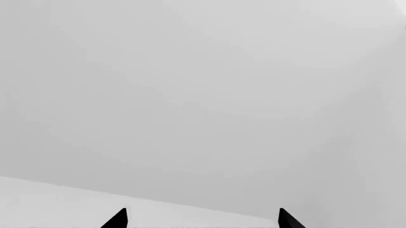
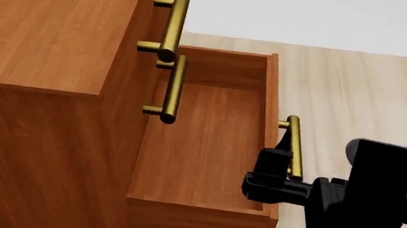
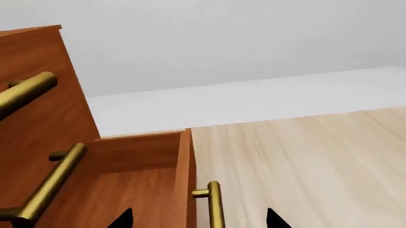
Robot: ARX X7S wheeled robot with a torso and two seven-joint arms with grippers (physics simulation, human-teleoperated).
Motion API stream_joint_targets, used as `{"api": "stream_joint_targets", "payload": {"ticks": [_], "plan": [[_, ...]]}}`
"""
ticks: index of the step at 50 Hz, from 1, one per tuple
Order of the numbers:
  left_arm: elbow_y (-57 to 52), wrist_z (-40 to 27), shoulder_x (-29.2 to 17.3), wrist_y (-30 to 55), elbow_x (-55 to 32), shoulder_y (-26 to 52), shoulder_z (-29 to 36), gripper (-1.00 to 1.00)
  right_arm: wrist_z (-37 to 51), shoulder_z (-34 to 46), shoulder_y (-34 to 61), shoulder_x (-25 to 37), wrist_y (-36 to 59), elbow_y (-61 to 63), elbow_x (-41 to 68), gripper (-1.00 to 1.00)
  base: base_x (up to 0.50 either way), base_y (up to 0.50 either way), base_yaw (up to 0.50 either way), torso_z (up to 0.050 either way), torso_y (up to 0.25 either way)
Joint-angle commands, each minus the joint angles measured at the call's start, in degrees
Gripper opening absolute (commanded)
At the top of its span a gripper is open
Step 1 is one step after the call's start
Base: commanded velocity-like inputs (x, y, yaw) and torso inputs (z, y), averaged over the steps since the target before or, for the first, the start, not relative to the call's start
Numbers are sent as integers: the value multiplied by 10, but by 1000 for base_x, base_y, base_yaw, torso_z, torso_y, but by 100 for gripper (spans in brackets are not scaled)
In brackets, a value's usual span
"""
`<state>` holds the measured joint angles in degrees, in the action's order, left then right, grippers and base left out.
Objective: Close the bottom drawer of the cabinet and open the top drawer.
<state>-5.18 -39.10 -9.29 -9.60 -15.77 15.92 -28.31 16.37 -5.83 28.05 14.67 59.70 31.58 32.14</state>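
1. R gripper was nearest, at the brass handle of the bottom drawer. Wrist view showed both finger tips spread either side of the bar, not closed on it; actual contact couldn't be told.
2. Bottom drawer stood pulled well out from the cabinet, inside bare. Closing step judged not yet done.
3. Middle drawer handle sat flush w/ the cabinet front, overhanging the open drawer.
4. Top drawer handle also sat against the front; top drawer appeared shut. Opening step judged still to do.
5. L gripper faced a blank grey wall, fingers apart, holding nothing; not seen in head view.
6. Pale wood floor ran beyond to the wall. Nothing seen blocking the drawer's path in.
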Motion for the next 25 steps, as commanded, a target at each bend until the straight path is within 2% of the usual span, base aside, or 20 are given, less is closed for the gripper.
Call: {"api": "stream_joint_targets", "payload": {"ticks": [1,5,15,25], "plan": [[4,6,-2,-7,-11,-2,4,100,6,-59,31,-17,53,-70,45,100,0,0,0,0,0],[-2,3,-3,-3,-9,-4,6,100,26,-97,38,-32,60,-97,52,100,0,0,0,0,0],[-4,-2,-6,-3,-3,-6,11,100,2,-187,42,-79,36,-214,104,100,0,0,0,0,0],[-4,-5,-9,-2,-1,-4,15,100,-22,-194,43,-94,5,-293,109,100,0,0,0,0,0]]}}
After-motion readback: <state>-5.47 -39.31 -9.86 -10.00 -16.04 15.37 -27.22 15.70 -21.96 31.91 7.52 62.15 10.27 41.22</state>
